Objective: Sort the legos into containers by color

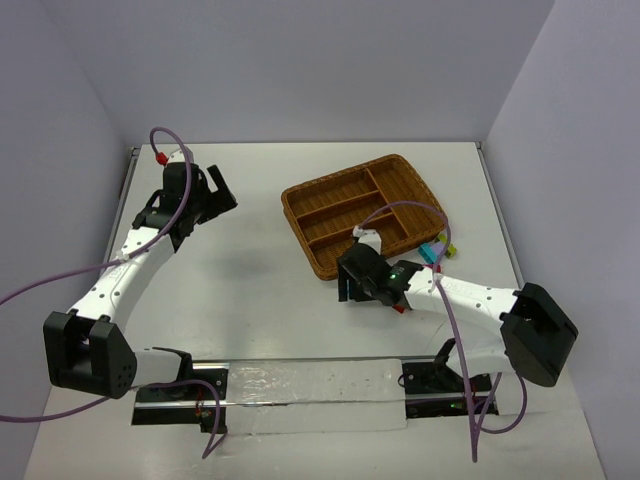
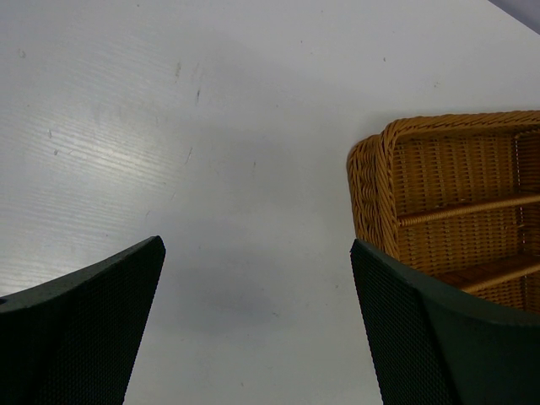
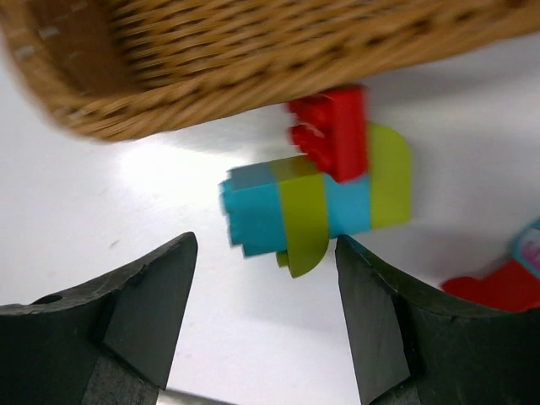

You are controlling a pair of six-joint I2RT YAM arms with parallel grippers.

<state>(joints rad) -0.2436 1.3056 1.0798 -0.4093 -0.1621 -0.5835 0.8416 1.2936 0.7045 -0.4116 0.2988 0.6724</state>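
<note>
The brown wicker tray lies at the table's middle right; no bricks show in its slots. In the right wrist view, a stuck-together cluster of cyan and yellow-green legos with a red brick on it lies on the table against the tray's outer wall. My right gripper is open just short of this cluster, not touching it. In the top view it is at the tray's near corner. My left gripper is open and empty over bare table, left of the tray.
More loose legos, cyan, purple and yellow-green, lie to the right of the tray's near end. Another red piece shows at the right wrist view's lower right edge. Purple cables loop over both arms. Walls enclose the table on three sides.
</note>
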